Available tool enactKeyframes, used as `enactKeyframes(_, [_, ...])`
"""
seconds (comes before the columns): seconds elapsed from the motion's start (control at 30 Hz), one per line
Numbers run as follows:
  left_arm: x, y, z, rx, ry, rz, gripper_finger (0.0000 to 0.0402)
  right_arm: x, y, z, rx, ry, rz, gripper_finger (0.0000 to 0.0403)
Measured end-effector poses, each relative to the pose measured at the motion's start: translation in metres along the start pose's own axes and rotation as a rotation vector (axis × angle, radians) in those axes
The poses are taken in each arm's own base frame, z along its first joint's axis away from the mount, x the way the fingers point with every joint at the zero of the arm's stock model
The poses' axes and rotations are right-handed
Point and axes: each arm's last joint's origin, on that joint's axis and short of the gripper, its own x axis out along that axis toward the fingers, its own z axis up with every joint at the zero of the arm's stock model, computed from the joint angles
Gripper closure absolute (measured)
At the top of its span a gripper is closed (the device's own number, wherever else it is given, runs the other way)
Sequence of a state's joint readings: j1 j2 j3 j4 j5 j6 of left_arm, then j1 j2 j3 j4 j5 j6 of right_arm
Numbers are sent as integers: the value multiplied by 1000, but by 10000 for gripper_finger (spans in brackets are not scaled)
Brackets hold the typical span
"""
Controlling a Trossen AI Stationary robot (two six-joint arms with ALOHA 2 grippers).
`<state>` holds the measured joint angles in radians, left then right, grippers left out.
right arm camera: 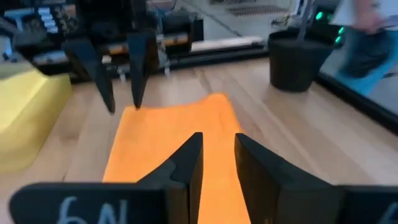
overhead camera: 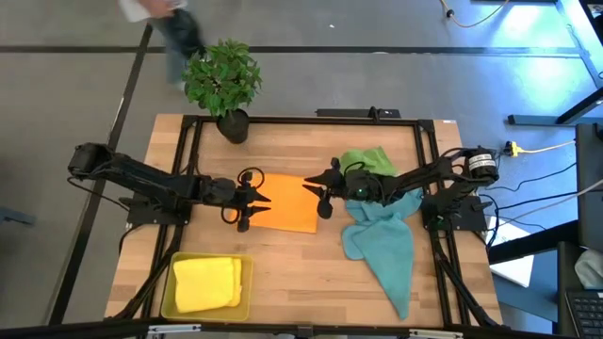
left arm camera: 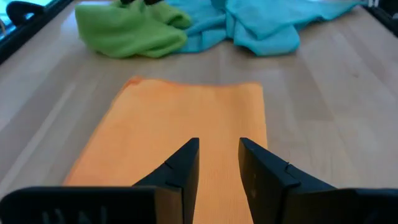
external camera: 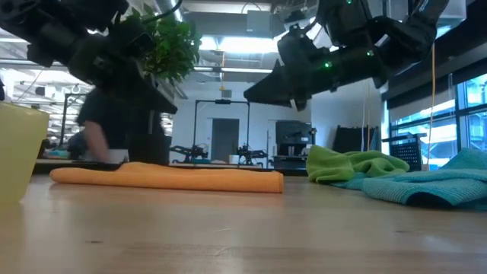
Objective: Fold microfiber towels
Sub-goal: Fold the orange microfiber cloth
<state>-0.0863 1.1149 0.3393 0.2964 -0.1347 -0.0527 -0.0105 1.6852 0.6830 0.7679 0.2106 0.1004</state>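
An orange towel lies folded flat in the middle of the table, also seen in the low view. My left gripper hovers over its left end, open and empty, fingers apart in its wrist view. My right gripper hovers over the towel's far right corner, open too. In the low view both are clear above the cloth. A crumpled green towel and a teal heap lie at the right. A folded yellow towel rests in the yellow tray.
A potted plant stands at the table's far edge, left of centre. A person moves beyond the far edge. A black frame runs round the table. Bare wood lies in front of the orange towel.
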Motion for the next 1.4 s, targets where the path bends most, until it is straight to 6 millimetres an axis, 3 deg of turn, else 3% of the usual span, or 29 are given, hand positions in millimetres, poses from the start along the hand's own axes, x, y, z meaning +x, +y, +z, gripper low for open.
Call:
enactKeyframes(0.4, [-2,-2,-13,5,122,80,302,-2,-1,-20,46,204,-24,321])
enactKeyframes(0.5, [-1,-1,-15,13,146,88,321,-3,-4,-24,53,243,-37,348])
enactKeyframes(0.67, [-1,-1,-16,17,153,88,391,-4,-7,-28,46,291,-54,396])
enactKeyframes(1.0, [-5,6,-32,-72,318,126,401,-1,-25,-33,85,332,-115,400])
enactKeyframes(1.4, [-12,23,-49,-179,530,138,401,36,-50,-46,97,512,-124,401])
